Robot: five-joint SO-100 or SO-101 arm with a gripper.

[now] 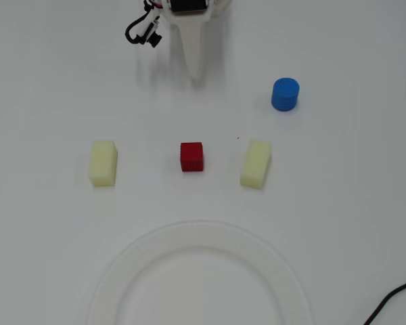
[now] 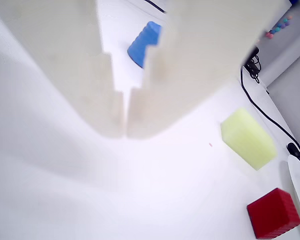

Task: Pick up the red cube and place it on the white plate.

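Gripper [image 2: 124, 131] — fingers pressed together and holding nothing, seen closest in the wrist view. In the overhead view it points down from the top edge [image 1: 195, 73], well apart from the red cube [image 1: 191, 156], which lies on the table between two yellow blocks [image 1: 103, 163] [image 1: 256, 164] — above the plate [image 1: 189, 237].

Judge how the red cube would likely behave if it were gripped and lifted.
The red cube looks rigid and small, so probably light. Its flat faces suggest it won't roll, and its finely textured surface should resist slipping. It sits flat on the table, unlikely to tip.
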